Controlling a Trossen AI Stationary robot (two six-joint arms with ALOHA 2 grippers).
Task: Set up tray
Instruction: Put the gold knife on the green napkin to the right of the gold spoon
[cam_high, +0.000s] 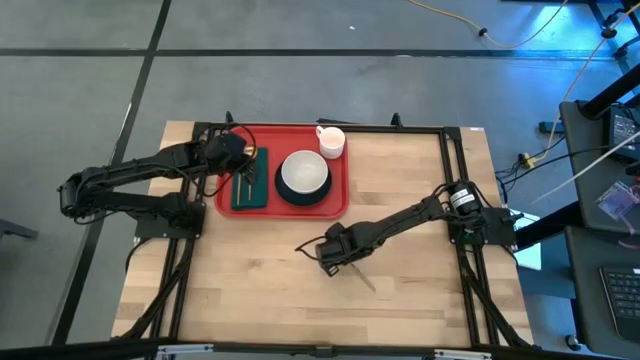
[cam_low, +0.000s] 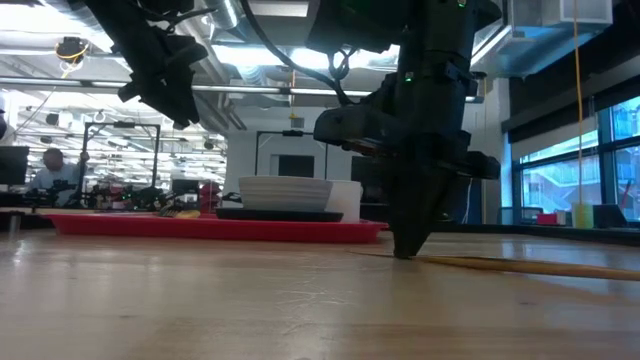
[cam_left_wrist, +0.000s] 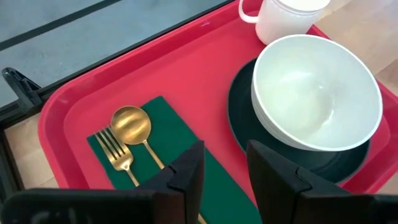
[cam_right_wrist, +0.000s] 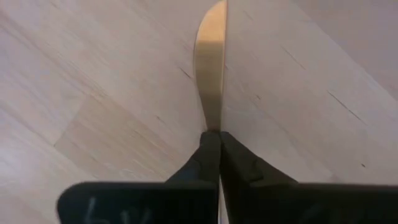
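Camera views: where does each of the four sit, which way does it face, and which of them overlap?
High view: above the table, looking straight down on the tray, both arms, left gripper and right gripper.
Low view: table height, facing the room; the right gripper touches down by the gold knife.
Left wrist view: over open fingers, down at the fork, spoon, napkin and bowl.
Right wrist view: past shut fingers, onto the knife.
Shared: the bowl shows in the high, low and left wrist views.

One red tray (cam_high: 283, 205), one green napkin (cam_high: 250, 186), one spoon (cam_left_wrist: 131, 126), one fork (cam_left_wrist: 115, 153), one knife (cam_right_wrist: 211, 56), one bowl (cam_high: 303, 172), one dark plate (cam_left_wrist: 244, 118), one mug (cam_high: 331, 141)
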